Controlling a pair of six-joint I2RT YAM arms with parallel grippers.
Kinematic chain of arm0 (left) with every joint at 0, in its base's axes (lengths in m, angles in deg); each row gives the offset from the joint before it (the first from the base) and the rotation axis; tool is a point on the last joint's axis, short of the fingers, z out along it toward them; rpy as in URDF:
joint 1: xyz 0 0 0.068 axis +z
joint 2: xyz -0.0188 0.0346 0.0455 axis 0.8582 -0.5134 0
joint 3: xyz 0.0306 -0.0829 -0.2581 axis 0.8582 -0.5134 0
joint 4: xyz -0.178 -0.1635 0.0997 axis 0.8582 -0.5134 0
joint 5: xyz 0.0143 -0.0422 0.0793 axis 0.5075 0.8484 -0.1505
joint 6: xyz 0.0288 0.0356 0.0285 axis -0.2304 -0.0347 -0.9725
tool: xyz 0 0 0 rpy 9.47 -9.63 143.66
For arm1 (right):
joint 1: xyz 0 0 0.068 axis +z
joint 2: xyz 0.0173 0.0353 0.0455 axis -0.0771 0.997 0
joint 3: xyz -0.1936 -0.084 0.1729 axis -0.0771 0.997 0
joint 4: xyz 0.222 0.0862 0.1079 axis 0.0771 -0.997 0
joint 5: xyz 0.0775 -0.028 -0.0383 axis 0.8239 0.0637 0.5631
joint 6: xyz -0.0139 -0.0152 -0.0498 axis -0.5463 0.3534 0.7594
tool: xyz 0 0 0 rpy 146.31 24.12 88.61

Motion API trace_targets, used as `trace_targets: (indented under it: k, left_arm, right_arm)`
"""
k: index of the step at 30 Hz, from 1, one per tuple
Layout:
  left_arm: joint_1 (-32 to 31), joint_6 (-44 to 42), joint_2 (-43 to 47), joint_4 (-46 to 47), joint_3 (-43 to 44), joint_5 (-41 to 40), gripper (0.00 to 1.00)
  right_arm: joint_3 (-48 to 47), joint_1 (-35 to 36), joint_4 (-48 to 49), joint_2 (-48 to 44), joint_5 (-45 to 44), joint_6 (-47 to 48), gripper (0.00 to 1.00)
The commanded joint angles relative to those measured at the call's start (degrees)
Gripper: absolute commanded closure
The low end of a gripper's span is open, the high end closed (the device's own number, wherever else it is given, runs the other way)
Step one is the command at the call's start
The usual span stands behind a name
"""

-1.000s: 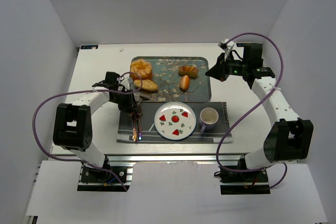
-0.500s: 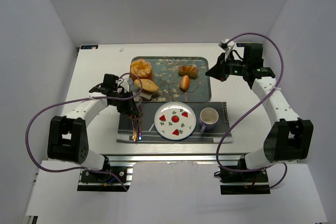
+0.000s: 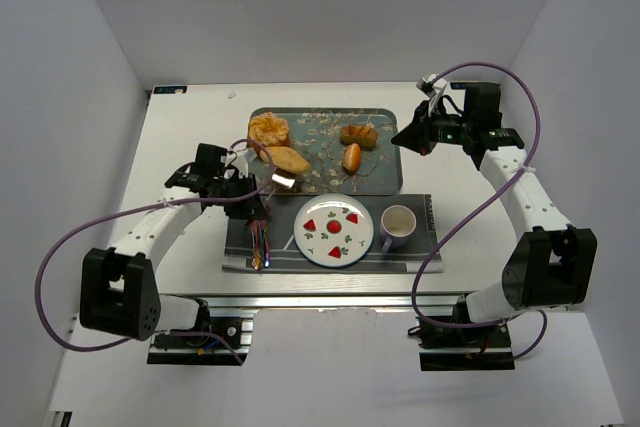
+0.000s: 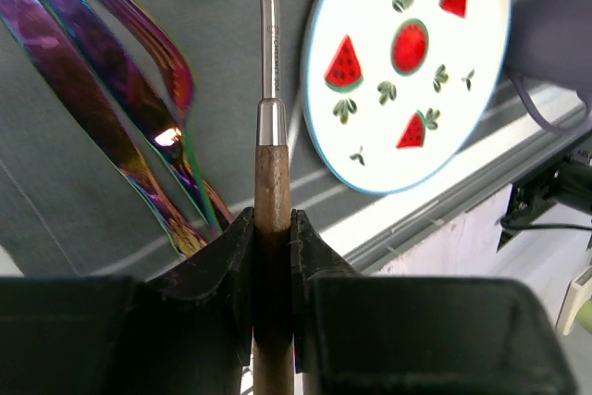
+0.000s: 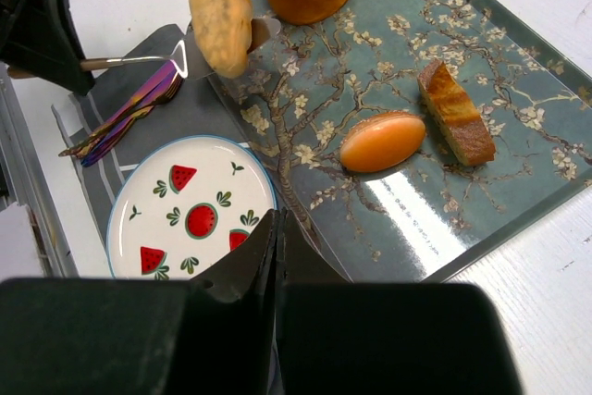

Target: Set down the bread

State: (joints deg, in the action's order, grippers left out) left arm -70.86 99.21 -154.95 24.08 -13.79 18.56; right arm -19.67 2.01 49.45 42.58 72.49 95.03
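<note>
Nearest us, low in the left wrist view, the left gripper [image 4: 273, 228] has its fingers pinching the wooden handle of a spatula [image 4: 268, 90]. The metal shaft runs up the frame between the rainbow cutlery [image 4: 139, 108] and the watermelon plate [image 4: 407, 62]. That view cuts off before the blade, so it tells us nothing of the load.

The top view and the right wrist view supply it. The bread [image 3: 288, 159] lies on the blade over the left part of the flowered tray [image 3: 385, 172], just beside the big round bun [image 3: 269, 129] and up-left of the plate. From the right wrist camera it looks raised off the tray, though we cannot be sure.

We judge this to be the carrying step: the bread is scooped but not yet set down. The next move calls for keeping the blade level while swinging it toward the plate at lower centre, then tilting it so the bread slides off.

At the far right, the right gripper [image 3: 410, 139] hovers beside the tray's corner, its fingers pressed together on nothing.
</note>
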Motion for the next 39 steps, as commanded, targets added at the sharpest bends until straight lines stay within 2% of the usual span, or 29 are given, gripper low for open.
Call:
trace_targets:
  k: [1, 9, 13, 16, 20, 23, 39]
  left_arm:
    - [-2.3, 0.9, 4.8, 1.4, -1.8, 1.9, 1.00]
    - [-10.1, 5.9, 10.4, 2.6, -7.2, -0.7, 1.00]
    - [-16.9, 9.6, 11.9, 2.9, -7.5, -4.4, 1.00]
    - [-22.6, 11.0, 11.4, 0.0, -5.0, -10.4, 1.00]
    - [-30.2, 12.9, 7.0, -7.5, -0.7, -21.2, 1.00]
    - [-36.1, 15.3, 3.5, -12.5, 2.2, -26.3, 1.00]
    - [-36.6, 27.3, 8.4, -25.5, 8.4, -50.0, 1.00]
  right_arm:
    - [-0.6, -0.2, 1.5, -0.6, 0.4, -0.2, 1.00]
    - [-1.9, -0.8, 1.3, 0.1, -0.6, 0.2, 1.00]
    - [-2.6, -1.3, 1.2, 0.2, -0.6, 0.1, 1.00]
    - [-2.7, -1.6, 1.1, 0.2, -0.4, 0.0, 1.00]
    - [-2.6, -2.0, 1.5, 0.2, 0.0, -0.3, 1.00]
    - [-2.5, -2.2, 1.8, 0.0, 0.1, -0.6, 1.00]
    - [-2.0, -3.6, 2.5, -0.2, 1.5, -1.4, 1.00]
